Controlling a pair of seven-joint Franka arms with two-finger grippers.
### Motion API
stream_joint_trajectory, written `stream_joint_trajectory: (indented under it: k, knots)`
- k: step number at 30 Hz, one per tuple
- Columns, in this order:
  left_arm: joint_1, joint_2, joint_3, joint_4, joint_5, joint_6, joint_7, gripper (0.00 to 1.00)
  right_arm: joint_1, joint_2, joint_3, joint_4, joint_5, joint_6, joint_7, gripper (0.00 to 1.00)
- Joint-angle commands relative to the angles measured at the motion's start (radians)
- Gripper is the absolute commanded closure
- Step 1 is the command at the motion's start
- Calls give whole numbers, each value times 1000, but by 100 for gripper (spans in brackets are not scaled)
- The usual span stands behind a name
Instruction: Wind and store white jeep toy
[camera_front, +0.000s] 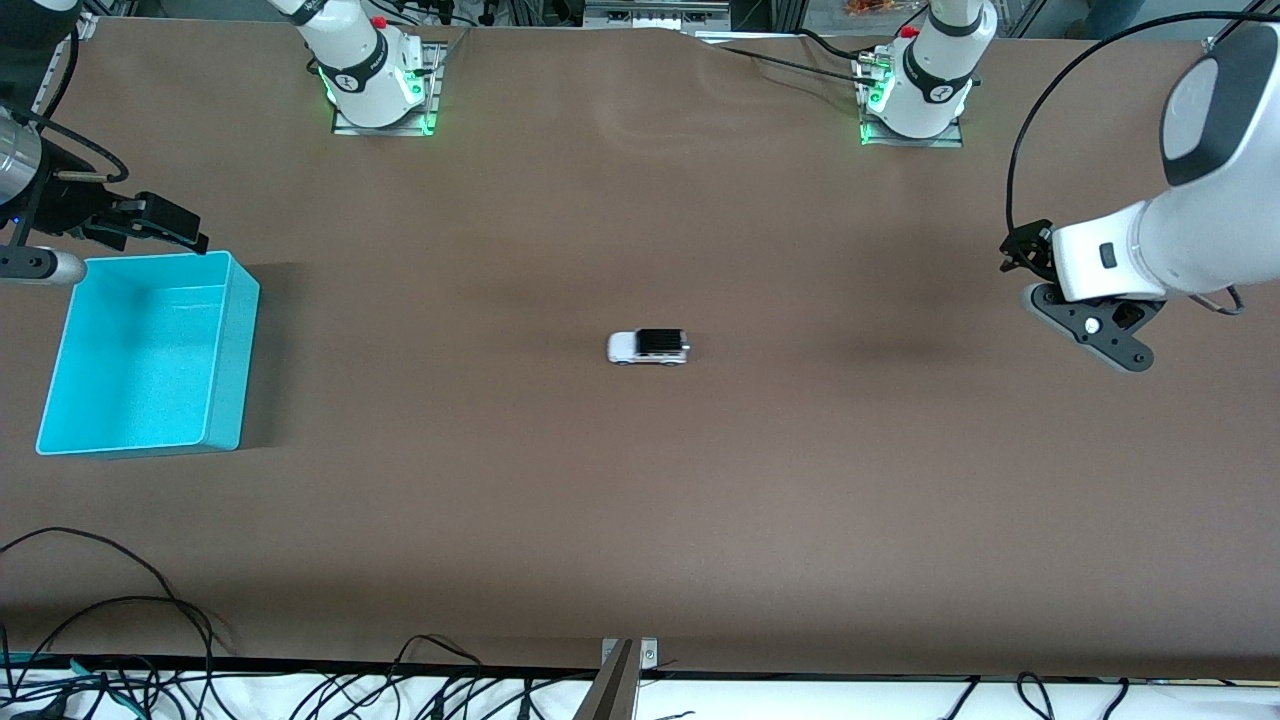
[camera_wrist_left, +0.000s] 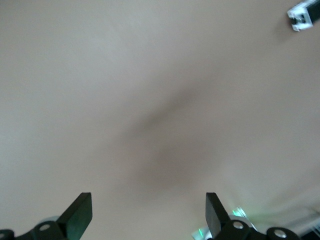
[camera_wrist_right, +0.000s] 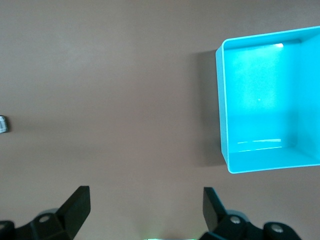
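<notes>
Well apart: white jeep toy, fingers.

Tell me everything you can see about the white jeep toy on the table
The white jeep toy is a tiny boxy car, white-bodied with a black roof panel and dark wheels, seemingly plastic. It stands upright on its wheels on the brown table, near the middle, lying lengthwise along the table. Nothing touches it; neither gripper is near. It sits well apart from the cyan bin at the right arm's end.

White jeep toy with black roof, cyan bin, plain brown table.
</notes>
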Motion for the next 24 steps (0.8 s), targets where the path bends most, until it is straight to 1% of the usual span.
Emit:
stream_joint_trajectory:
  k: [1,3,6,12,17,19,22,24]
  knots:
    - [-76,-160,86,-196,-24,137,-5,0,-10,0,10,6,-4,-14,-8,0]
    - [-117,-166,138,-205,-27,147,-5,0,-10,2,10,8,-6,-11,-8,0]
    - [-147,-169,177,-210,-28,152,-5,0,-10,5,12,8,-7,-7,-8,0]
    - [-148,-172,200,-210,-29,209,-3,0,7,14,15,8,-6,-4,-14,0]
    - [-150,-197,200,-207,-28,207,-9,0,27,29,15,11,-6,1,-104,0]
    - [-145,-198,200,-207,-54,195,-49,0,32,34,15,11,-6,15,-150,0]
    - [-138,-197,200,-205,-122,175,-165,0,39,51,15,12,-6,30,-225,0]
    - [-139,-200,200,-204,-127,174,-222,0,46,62,15,12,-6,38,-288,0]
